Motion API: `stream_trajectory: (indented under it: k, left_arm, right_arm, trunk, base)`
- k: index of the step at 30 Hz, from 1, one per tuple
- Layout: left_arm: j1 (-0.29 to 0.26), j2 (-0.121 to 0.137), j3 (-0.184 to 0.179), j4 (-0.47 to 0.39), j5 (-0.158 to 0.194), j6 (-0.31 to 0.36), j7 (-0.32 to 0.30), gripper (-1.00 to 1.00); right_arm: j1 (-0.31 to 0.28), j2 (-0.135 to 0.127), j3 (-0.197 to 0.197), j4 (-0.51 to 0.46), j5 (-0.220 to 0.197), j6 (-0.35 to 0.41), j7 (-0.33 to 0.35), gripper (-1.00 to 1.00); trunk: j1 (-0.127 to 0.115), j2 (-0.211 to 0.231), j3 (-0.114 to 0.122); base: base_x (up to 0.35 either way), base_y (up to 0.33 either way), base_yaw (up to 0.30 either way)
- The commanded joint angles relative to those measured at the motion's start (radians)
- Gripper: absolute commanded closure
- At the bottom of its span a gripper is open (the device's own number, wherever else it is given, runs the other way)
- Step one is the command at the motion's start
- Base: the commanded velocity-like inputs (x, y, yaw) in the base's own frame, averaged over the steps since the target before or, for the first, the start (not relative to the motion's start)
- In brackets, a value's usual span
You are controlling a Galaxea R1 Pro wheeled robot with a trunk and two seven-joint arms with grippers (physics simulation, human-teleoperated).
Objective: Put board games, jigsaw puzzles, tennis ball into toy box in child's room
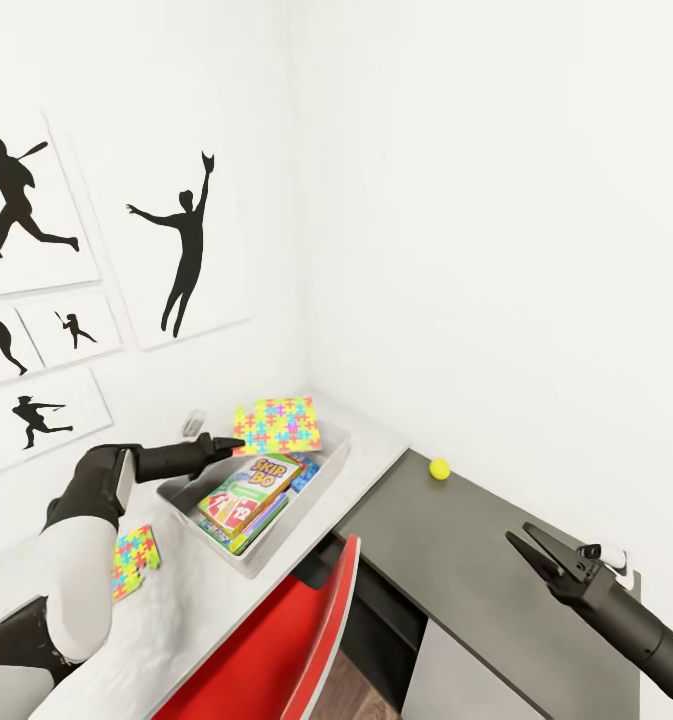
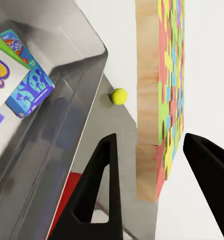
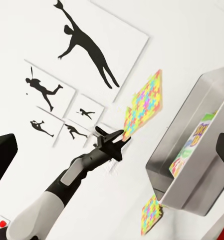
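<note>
The puzzle (image 1: 278, 426), a thin stiff square that is probably light and best pinched by an edge, is hanging tilted over the far end of the bin (image 1: 324, 478), its near corner lying between the left pincer's (image 1: 228, 447) parted fingers, though I cannot tell whether they are gripping it. Nearest, a second puzzle (image 1: 134, 561) is lying on the desk (image 1: 216, 610) beside the left arm, and the right pincer (image 1: 536, 553) is hovering wide open and empty above the dark shelf (image 1: 476, 560). Farther off, the games (image 1: 248, 497) are sitting in the bin and the ball (image 1: 439, 468) is resting near the wall.
</note>
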Motion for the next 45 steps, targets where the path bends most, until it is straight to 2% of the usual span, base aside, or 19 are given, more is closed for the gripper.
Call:
stream_trajectory:
  k: [1, 5, 8, 11, 13, 17, 21, 25, 33, 40, 45]
  left_arm:
    - [-0.002, -0.004, 0.006, 0.000, -0.008, 0.006, 0.002, 1.00]
    - [-0.002, -0.009, 0.012, -0.001, -0.008, 0.005, 0.016, 1.00]
    - [-0.002, -0.011, 0.041, -0.001, -0.008, 0.005, 0.020, 1.00]
    - [-0.001, -0.011, 0.087, -0.001, -0.008, 0.005, 0.022, 1.00]
    - [0.002, -0.012, 0.101, -0.001, -0.008, 0.004, 0.022, 1.00]
    - [0.007, -0.022, 0.114, -0.001, -0.008, 0.000, 0.022, 1.00]
    - [0.009, -0.047, 0.118, -0.001, -0.009, -0.002, 0.023, 1.00]
    - [0.012, -0.060, 0.119, -0.001, -0.010, -0.003, 0.029, 1.00]
    - [0.015, -0.066, 0.124, -0.001, -0.011, -0.004, 0.080, 1.00]
    - [0.014, -0.083, 0.177, -0.001, -0.010, -0.006, 0.186, 1.00]
    - [0.014, -0.102, 0.197, 0.000, -0.009, -0.059, 0.245, 1.00]
  right_arm:
    - [-0.001, 0.000, -0.001, 0.000, -0.001, 0.005, 0.001, -1.00]
    - [-0.001, 0.000, -0.001, 0.000, -0.001, 0.005, 0.001, -1.00]
    - [-0.001, 0.000, -0.002, 0.000, -0.001, 0.005, 0.002, -1.00]
    - [-0.001, 0.000, -0.002, 0.000, -0.001, 0.005, 0.002, -1.00]
    - [-0.001, 0.000, -0.002, 0.001, -0.001, 0.005, 0.002, -1.00]
    - [-0.001, 0.000, -0.002, 0.001, -0.001, 0.005, 0.002, -1.00]
    - [-0.001, 0.000, -0.002, 0.001, -0.001, 0.005, 0.002, -1.00]
    - [-0.001, -0.001, -0.002, 0.001, -0.001, 0.005, 0.002, -1.00]
    - [-0.001, -0.002, -0.002, 0.001, -0.001, 0.005, 0.002, -1.00]
    - [-0.001, 0.000, -0.002, 0.003, 0.000, 0.003, 0.001, -1.00]
    - [-0.001, 0.000, -0.003, 0.005, 0.000, 0.003, 0.001, -1.00]
  trunk:
    - [0.001, -0.002, -0.002]
    - [0.001, -0.002, -0.002]
    - [0.001, -0.002, -0.002]
    - [0.001, -0.002, -0.002]
    - [0.001, -0.002, -0.002]
    - [0.001, -0.002, -0.002]
    - [0.001, -0.002, -0.002]
    - [0.001, -0.002, -0.002]
    - [0.001, -0.002, -0.002]
    - [0.001, -0.002, -0.002]
    - [0.001, -0.002, -0.002]
  base:
    - [0.000, 0.000, 0.000]
    - [0.000, 0.000, 0.000]
    - [0.000, 0.000, 0.000]
    - [0.000, 0.000, 0.000]
    - [0.000, 0.000, 0.000]
    - [0.000, 0.000, 0.000]
    - [0.000, 0.000, 0.000]
    - [0.000, 0.000, 0.000]
    - [0.000, 0.000, 0.000]
    - [0.000, 0.000, 0.000]
    - [0.000, 0.000, 0.000]
